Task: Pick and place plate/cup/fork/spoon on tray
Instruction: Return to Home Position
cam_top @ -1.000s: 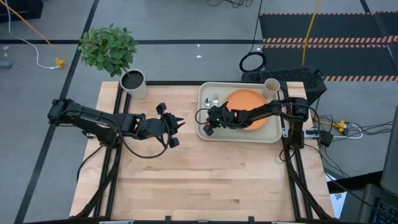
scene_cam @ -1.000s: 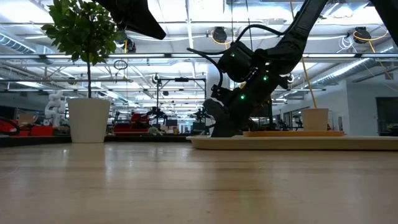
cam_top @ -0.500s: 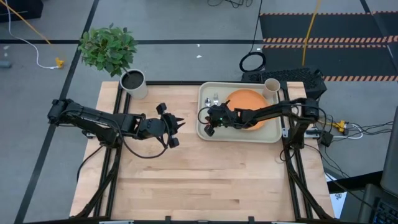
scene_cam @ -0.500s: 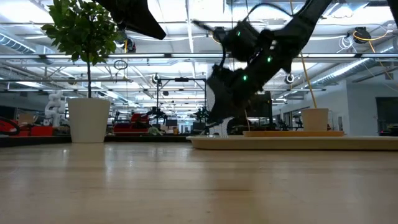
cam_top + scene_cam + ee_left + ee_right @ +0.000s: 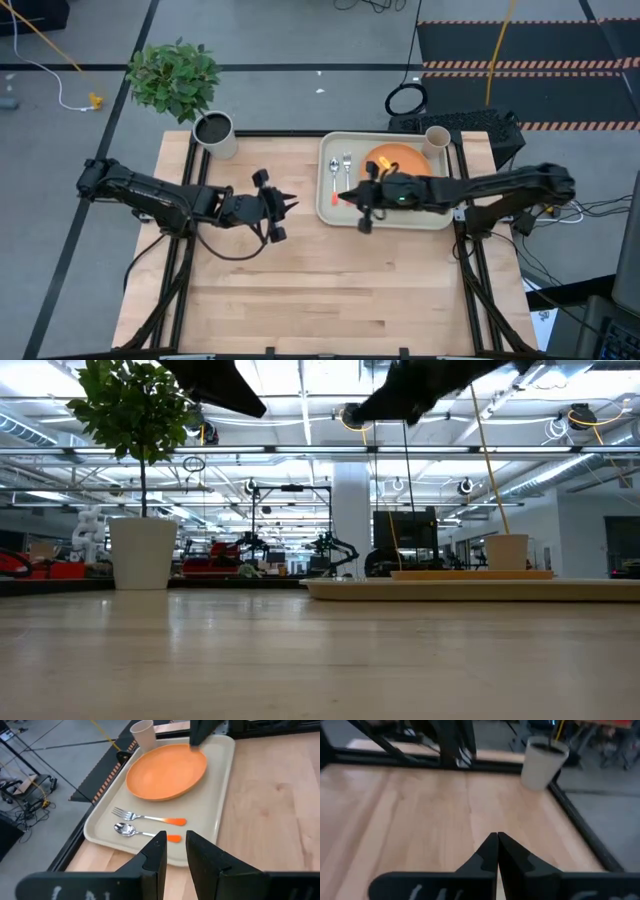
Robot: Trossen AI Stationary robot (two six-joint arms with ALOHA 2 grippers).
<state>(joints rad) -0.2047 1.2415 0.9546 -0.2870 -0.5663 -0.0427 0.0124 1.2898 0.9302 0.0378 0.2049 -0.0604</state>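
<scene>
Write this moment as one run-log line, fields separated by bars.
tray: plate, cup, fork, spoon on it | right tool: shut, empty, above tray | left tool: slightly open, over table

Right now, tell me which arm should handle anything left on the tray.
Right. Its pincer, fingers shut and empty, hovers over the tray holding plate, cup, fork and spoon. The left pincer waits over bare table.

1. The tray [image 5: 438,219], pale beige-green with rounded corners and a low rim, lies flat at the table's 1 o'clock.
2. The plate [image 5: 392,158], round and orange, lies flat mid-tray.
3. The cup [image 5: 437,138], small and tan, stands upright at the tray's 1 o'clock corner.
4. The fork [image 5: 347,165] and the spoon [image 5: 334,176], both orange-handled, lie side by side at the tray's 9 o'clock edge.
</scene>
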